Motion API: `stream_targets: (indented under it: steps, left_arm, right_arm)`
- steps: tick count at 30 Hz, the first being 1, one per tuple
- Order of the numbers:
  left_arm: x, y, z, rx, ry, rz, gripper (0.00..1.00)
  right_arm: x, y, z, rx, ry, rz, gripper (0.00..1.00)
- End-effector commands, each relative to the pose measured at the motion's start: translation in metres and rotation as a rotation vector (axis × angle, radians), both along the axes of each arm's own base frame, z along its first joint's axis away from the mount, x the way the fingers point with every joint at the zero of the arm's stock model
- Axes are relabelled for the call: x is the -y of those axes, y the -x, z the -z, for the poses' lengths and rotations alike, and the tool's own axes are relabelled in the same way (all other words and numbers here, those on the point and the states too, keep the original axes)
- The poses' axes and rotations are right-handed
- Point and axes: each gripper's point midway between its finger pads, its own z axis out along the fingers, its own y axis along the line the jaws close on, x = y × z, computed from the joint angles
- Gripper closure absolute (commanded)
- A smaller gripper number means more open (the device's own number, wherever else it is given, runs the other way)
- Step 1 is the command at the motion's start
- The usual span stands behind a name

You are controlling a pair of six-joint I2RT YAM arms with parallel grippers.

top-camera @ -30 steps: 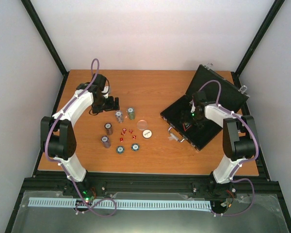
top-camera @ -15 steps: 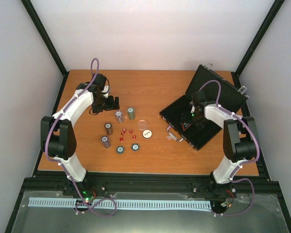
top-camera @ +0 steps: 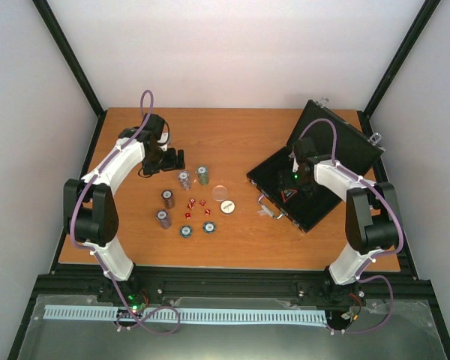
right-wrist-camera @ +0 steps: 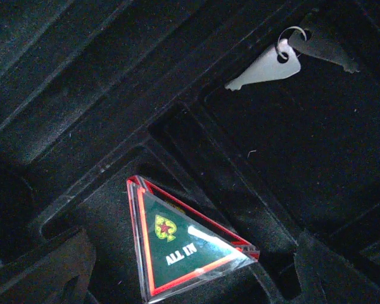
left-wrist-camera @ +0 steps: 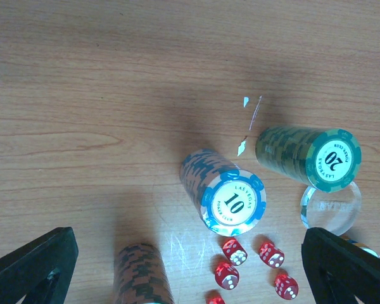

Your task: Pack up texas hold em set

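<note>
Inside the open case (top-camera: 356, 142), right fingers (right-wrist-camera: 47, 269) hover spread above a slotted triangle (right-wrist-camera: 183, 253) — left fingers (left-wrist-camera: 31, 269), spread, face unpacked chip stacks (left-wrist-camera: 231, 199).

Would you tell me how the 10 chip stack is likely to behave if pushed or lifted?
The 10 stack looks like wrapped chips piled tall and narrow, so a push near its top would probably topple it whole. Lifted by the sides, the chips should come up together. The toppled stack could roll into the nearby dice.
</note>
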Motion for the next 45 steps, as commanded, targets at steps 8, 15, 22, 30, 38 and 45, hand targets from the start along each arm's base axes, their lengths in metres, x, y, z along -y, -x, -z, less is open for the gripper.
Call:
stream_targets:
  steps: [8,15,22,30,38,45]
  left_arm:
    - [0.004,-0.012,-0.007,0.026,0.012,-0.016,0.00]
    - [0.004,-0.012,-0.005,0.027,0.012,-0.022,0.00]
    - [0.004,-0.009,-0.003,0.024,0.019,-0.024,0.00]
    - [0.003,-0.005,-0.002,0.022,0.018,-0.023,0.00]
    - [0.003,-0.003,-0.001,0.023,0.019,-0.022,0.00]
    - [0.003,-0.001,-0.001,0.019,0.018,-0.017,0.00]
  right_arm:
    - [-0.016,-0.010,0.004,0.007,-0.027,-0.067,0.14]
    - [-0.040,0.002,0.003,-0.020,-0.077,-0.124,0.15]
    - [-0.052,0.010,0.007,-0.055,-0.141,-0.135,0.15]
    - [-0.039,0.018,0.019,-0.108,-0.062,-0.121,0.16]
    - [-0.032,0.035,0.011,-0.120,-0.019,-0.152,0.18]
    - [-0.035,0.031,-0.009,-0.040,-0.025,-0.160,0.18]
